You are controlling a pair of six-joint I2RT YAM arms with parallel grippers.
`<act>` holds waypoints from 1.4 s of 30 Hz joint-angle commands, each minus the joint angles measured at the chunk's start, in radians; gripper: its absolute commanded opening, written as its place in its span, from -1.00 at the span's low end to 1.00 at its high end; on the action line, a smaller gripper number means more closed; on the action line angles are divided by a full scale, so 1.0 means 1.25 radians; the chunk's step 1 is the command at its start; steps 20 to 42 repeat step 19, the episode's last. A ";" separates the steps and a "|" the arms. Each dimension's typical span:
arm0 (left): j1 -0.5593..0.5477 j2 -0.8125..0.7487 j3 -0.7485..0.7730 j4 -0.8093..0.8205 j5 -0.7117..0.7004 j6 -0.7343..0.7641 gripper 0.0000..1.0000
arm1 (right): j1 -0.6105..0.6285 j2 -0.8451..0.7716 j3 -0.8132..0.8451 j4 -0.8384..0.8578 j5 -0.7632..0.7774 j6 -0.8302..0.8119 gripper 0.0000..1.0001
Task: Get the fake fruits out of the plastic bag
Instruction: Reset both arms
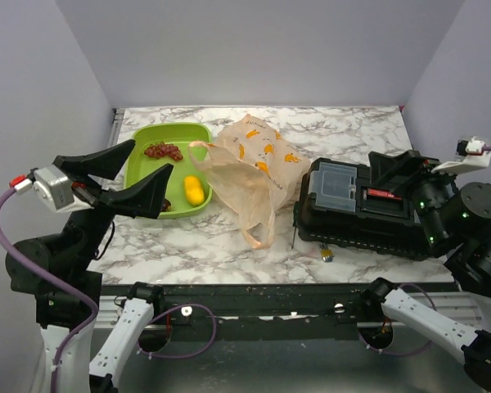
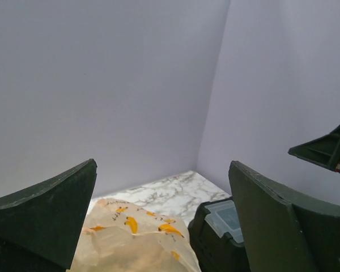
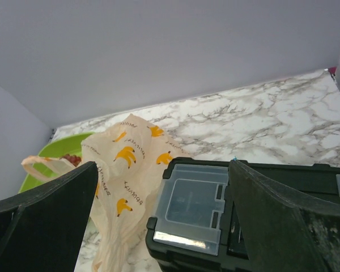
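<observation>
The yellow-orange mango-like fruit (image 1: 194, 190) and the bunch of dark red grapes (image 1: 163, 151) lie in a lime-green tray (image 1: 177, 129) at the back left. The peach-beige plastic bag (image 1: 251, 168) with orange prints lies crumpled beside the tray; it also shows in the left wrist view (image 2: 133, 242) and the right wrist view (image 3: 124, 170). My left gripper (image 1: 132, 173) is open and empty, raised above the tray's left side. My right gripper (image 1: 403, 166) is open and empty, raised over the right part of the black case.
A black tool case (image 1: 360, 209) with a clear lid window stands right of the bag, also in the right wrist view (image 3: 215, 215). A small yellow and grey object (image 1: 326, 255) lies by its front edge. Grey walls enclose the marble table (image 1: 335, 131).
</observation>
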 commanded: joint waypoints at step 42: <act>-0.002 -0.044 -0.032 -0.026 -0.090 0.072 0.97 | 0.004 -0.044 -0.016 0.009 0.025 0.006 1.00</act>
